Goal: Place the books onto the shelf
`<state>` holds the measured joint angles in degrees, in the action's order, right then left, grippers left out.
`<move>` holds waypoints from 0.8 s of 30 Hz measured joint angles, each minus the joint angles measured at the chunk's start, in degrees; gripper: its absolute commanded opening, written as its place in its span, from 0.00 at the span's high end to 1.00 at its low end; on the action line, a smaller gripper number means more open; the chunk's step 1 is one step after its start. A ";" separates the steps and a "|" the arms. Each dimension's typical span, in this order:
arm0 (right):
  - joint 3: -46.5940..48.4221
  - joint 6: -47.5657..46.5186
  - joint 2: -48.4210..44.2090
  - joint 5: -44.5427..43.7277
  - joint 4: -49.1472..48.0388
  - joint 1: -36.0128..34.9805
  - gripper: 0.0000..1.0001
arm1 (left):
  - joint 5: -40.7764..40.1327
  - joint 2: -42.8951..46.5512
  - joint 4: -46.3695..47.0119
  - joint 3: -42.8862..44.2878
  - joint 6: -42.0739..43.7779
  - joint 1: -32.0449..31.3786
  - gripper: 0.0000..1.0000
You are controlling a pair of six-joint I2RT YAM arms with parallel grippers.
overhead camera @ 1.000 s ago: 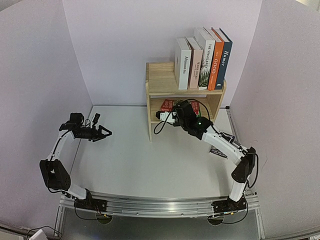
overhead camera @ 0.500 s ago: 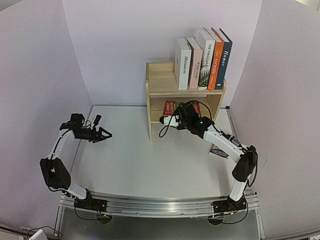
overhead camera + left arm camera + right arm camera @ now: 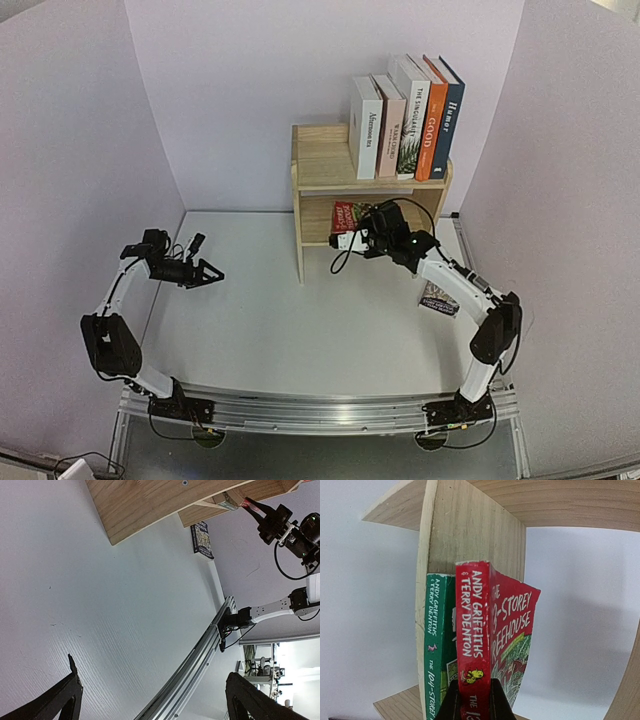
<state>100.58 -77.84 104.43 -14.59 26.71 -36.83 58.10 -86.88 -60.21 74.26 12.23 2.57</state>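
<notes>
The wooden shelf stands at the back with several books upright on its top tier. In the lower tier my right gripper is shut on the spine of a red Treehouse paperback, held upright right beside a green Treehouse paperback that leans on the side panel. From above, the red paperback shows just inside the lower tier. Another thin paperback lies flat on the table at the right. My left gripper hovers open at the left, holding nothing.
The right arm stretches from its base to the shelf, passing over the lying paperback. Lilac walls close in the table on three sides. The metal rail runs along the near edge.
My right gripper has carried the red paperback rightward and slightly toward the front of the shelf's lower tier. The left arm has hardly moved.
</notes>
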 measured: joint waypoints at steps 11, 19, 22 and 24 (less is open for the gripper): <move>-0.05 -1.39 -0.08 2.17 0.49 0.59 1.00 | -0.90 -0.49 -0.02 0.02 0.04 0.00 0.00; 0.67 -1.91 0.53 2.98 1.25 0.86 1.00 | -1.30 -0.49 0.00 0.02 0.04 0.00 0.00; 0.67 -2.10 0.63 3.15 1.28 0.90 0.92 | -1.31 -0.49 0.00 0.02 0.04 0.00 0.00; 0.67 -2.22 0.63 3.15 1.28 0.92 0.73 | -1.31 -0.53 0.00 0.02 0.04 0.00 0.00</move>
<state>101.25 -80.06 105.06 -11.44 27.99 -35.90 56.80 -87.41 -60.20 74.28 12.27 2.57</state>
